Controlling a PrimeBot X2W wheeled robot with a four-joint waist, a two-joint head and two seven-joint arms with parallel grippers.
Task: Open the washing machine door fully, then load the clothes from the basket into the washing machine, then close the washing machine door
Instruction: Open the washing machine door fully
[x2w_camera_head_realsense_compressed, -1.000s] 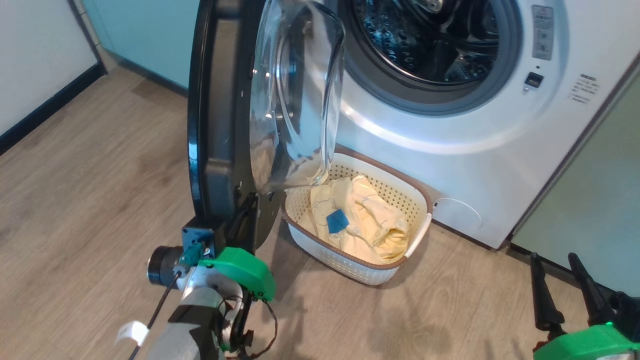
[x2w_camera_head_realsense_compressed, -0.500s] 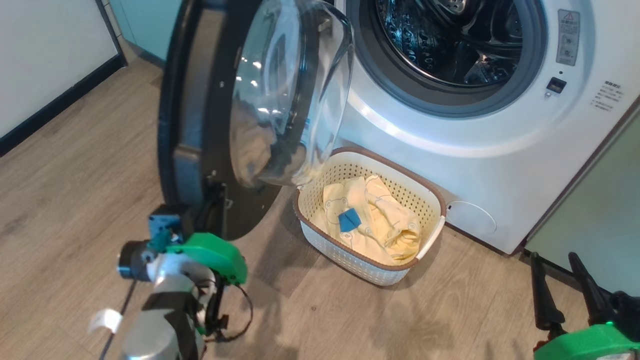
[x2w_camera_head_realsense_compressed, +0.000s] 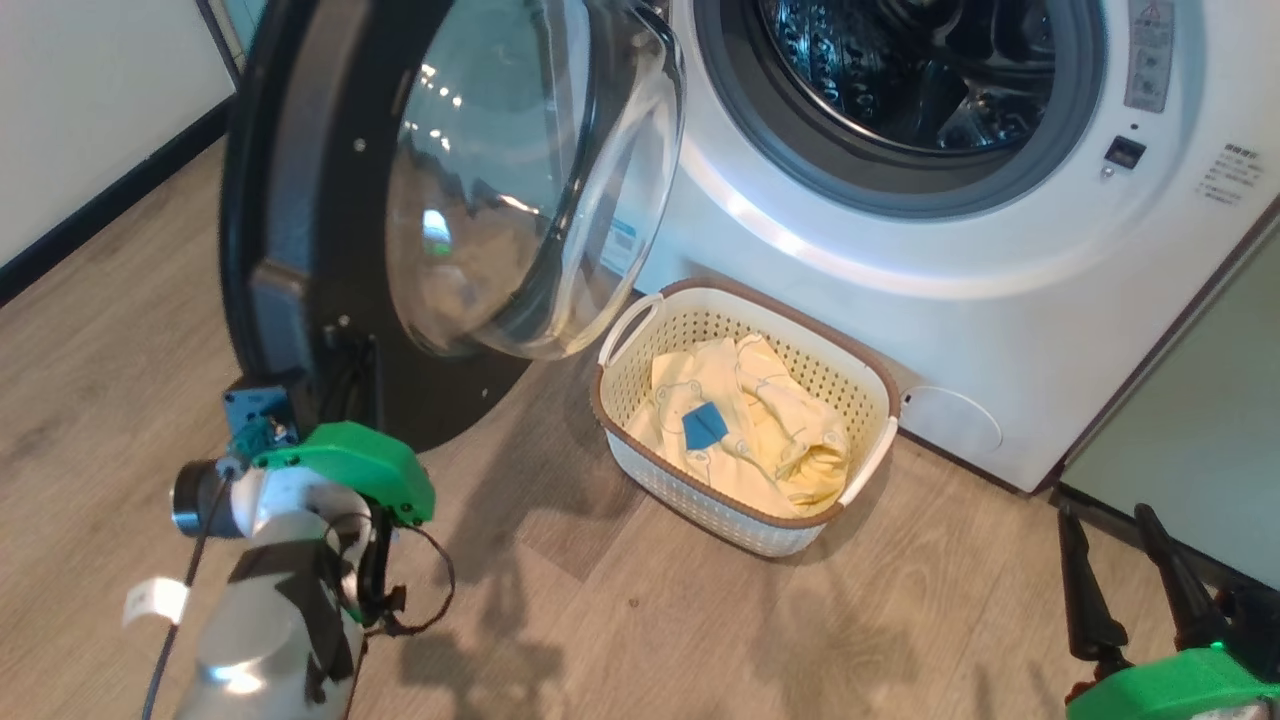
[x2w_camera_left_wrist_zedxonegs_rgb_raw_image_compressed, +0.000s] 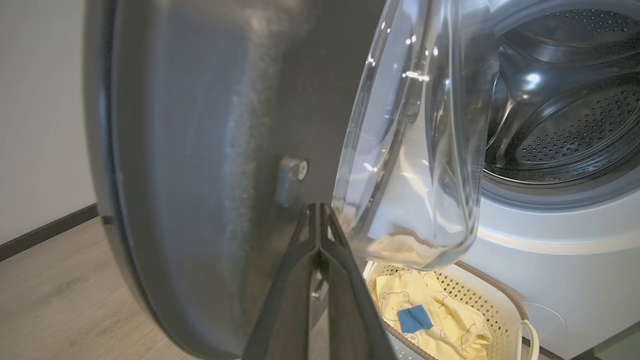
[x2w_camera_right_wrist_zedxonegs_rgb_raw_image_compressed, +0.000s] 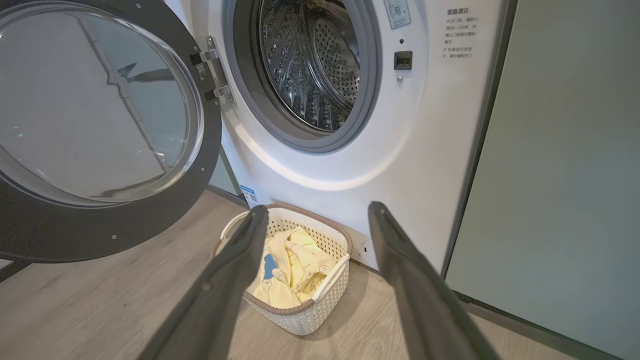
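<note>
Black-rimmed glass door (x2w_camera_head_realsense_compressed: 250, 200) stands wide, clenched left hand (x2w_camera_left_wrist_zedxonegs_rgb_raw_image_compressed: 317, 215) at its lower edge, right hand (x2w_camera_right_wrist_zedxonegs_rgb_raw_image_compressed: 320, 210) spread, floor (x2w_camera_head_realsense_compressed: 700, 620) around basket (x2w_camera_head_realsense_compressed: 745, 290).

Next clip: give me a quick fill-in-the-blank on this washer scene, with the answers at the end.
1. The washing machine door stands ____, showing the steel drum.
2. The basket holds pale ____ clothes.
3. The left claw is ____, its tips at the door's dark inner side.
4. The right claw is open and holds ____.
Missing words: open; yellow; shut; nothing.
</note>
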